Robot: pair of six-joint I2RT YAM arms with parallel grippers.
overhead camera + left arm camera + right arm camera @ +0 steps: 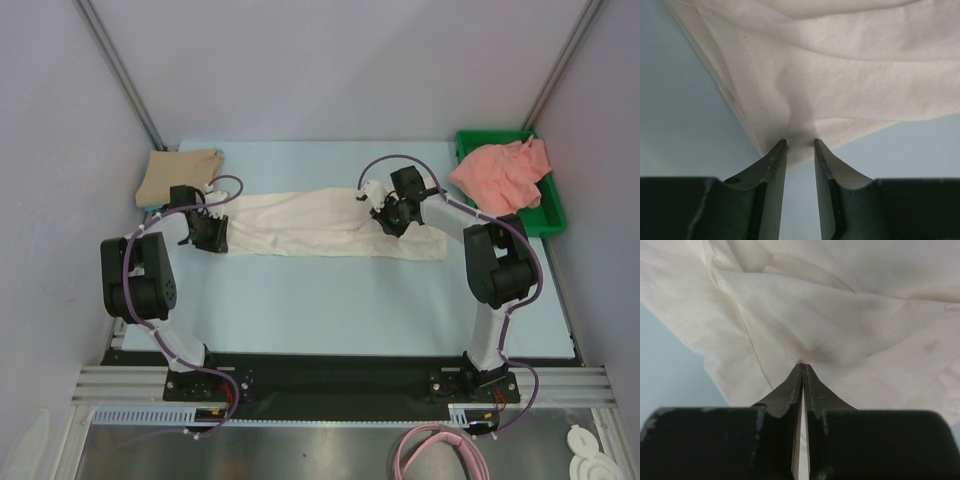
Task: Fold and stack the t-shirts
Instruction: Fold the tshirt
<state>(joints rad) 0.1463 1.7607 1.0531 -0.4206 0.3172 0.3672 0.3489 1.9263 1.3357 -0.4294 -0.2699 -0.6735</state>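
The cream-white t-shirt (pixel 330 225) lies stretched in a long band across the middle of the table. My left gripper (pixel 212 240) is at its left end; in the left wrist view the gripper (pixel 800 142) is open, its jaws a small gap apart, with the shirt's corner (pixel 840 75) puckered just at the tips. My right gripper (pixel 385 215) is at the shirt's right part; in the right wrist view the gripper (pixel 803 365) is shut, just above the cream fabric (pixel 840 305). The tan-beige t-shirt (pixel 180 177) lies folded at the back left. The salmon-pink t-shirt (pixel 500 172) lies crumpled at the back right.
The pink shirt rests on a green plastic tray (pixel 548 215) at the back right corner. The light blue table top (pixel 330 300) shows bare in front of the cream shirt. Grey walls enclose the table on three sides.
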